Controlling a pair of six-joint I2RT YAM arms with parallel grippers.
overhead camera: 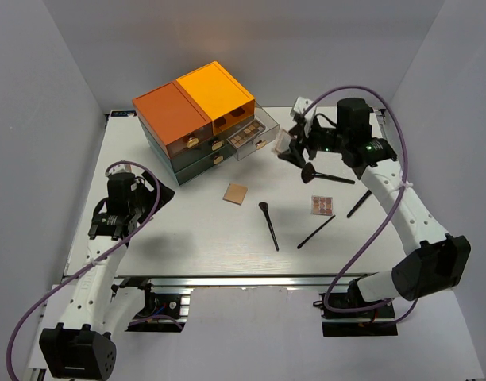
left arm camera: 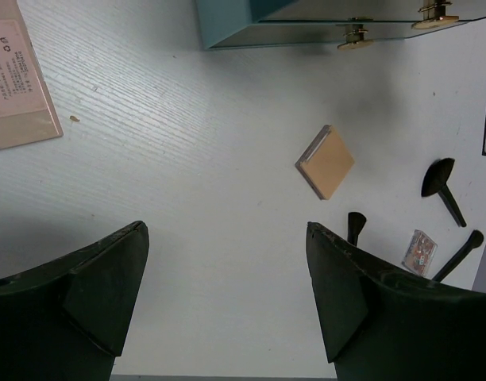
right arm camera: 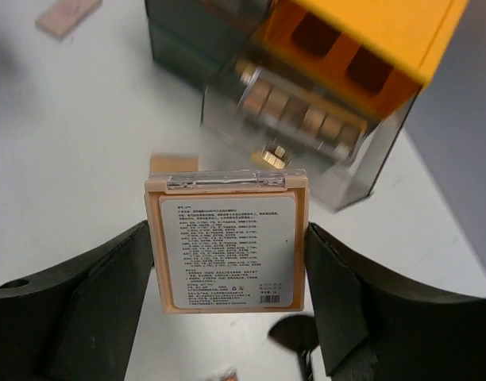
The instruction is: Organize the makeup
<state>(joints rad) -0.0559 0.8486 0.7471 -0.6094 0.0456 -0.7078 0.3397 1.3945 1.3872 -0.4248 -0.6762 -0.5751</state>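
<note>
Pinched by its edges in the right gripper [right arm camera: 227, 230], the palette [right arm camera: 227, 254] could snag the open drawer [right arm camera: 306, 119] at upper centre, while the left gripper [left arm camera: 225, 230] gapes wide.

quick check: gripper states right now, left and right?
Left gripper: open, nothing between the fingers.
Right gripper: closed on the peach palette, label side facing the wrist camera.

A drawer box [overhead camera: 197, 119] with two orange tops over a dark-green body stands on the white table [overhead camera: 187, 230] near its far left corner, turned at an angle to the edges. Small gold knobs [overhead camera: 193, 141] mark its drawer fronts. One clear drawer [overhead camera: 268, 128] on the box's right side is pulled out. Plain grey walls [overhead camera: 52, 95] enclose the table's left, far and right edges.
</note>
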